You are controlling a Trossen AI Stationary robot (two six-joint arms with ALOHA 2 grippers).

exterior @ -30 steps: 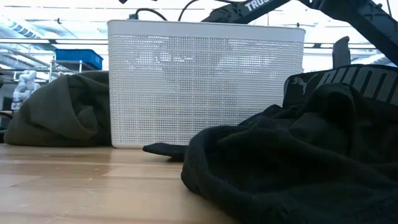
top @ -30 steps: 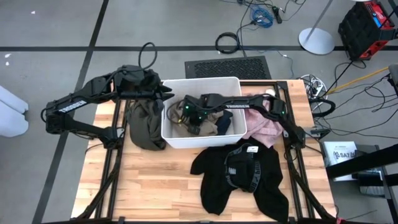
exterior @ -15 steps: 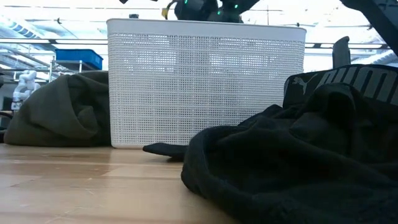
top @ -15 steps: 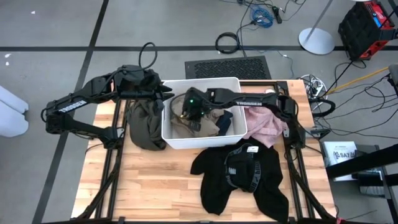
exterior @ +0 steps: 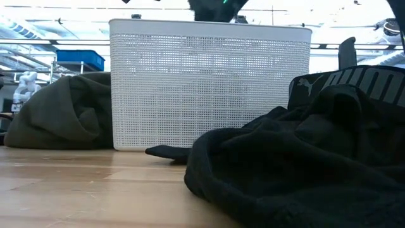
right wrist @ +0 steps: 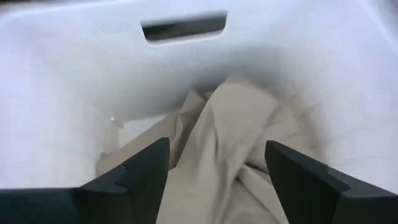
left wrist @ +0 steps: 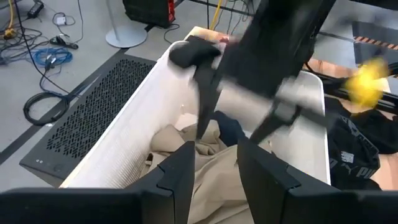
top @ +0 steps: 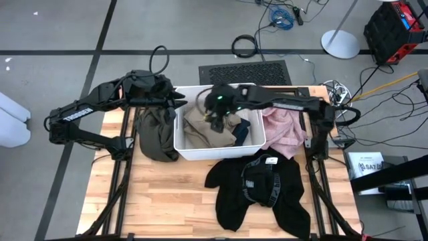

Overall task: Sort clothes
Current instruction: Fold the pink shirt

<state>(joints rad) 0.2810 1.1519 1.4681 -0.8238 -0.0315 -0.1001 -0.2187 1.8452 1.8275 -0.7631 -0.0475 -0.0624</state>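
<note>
A white bin (top: 255,87) stands at the table's far middle. A beige garment (top: 206,131) lies crumpled in its left part, and a dark blue one (top: 242,130) lies beside it. My right gripper (right wrist: 217,180) hovers open above the beige garment (right wrist: 230,130), clear of it. My left gripper (top: 180,104) waits open over the bin's left rim. An olive garment (top: 155,130) lies heaped left of the bin and a pink one (top: 281,130) lies to its right. A black garment (top: 257,191) lies spread out in front.
The bin's mesh wall (exterior: 209,82) stands between the olive heap (exterior: 57,117) and the black garment (exterior: 304,164). Bare wood (top: 167,194) lies at the near left. Cables, a floor grate (top: 246,72) and gear lie on the floor around the table.
My right gripper has risen out of the bin. The beige garment is left lying in the bin's left part, now uncovered.
</note>
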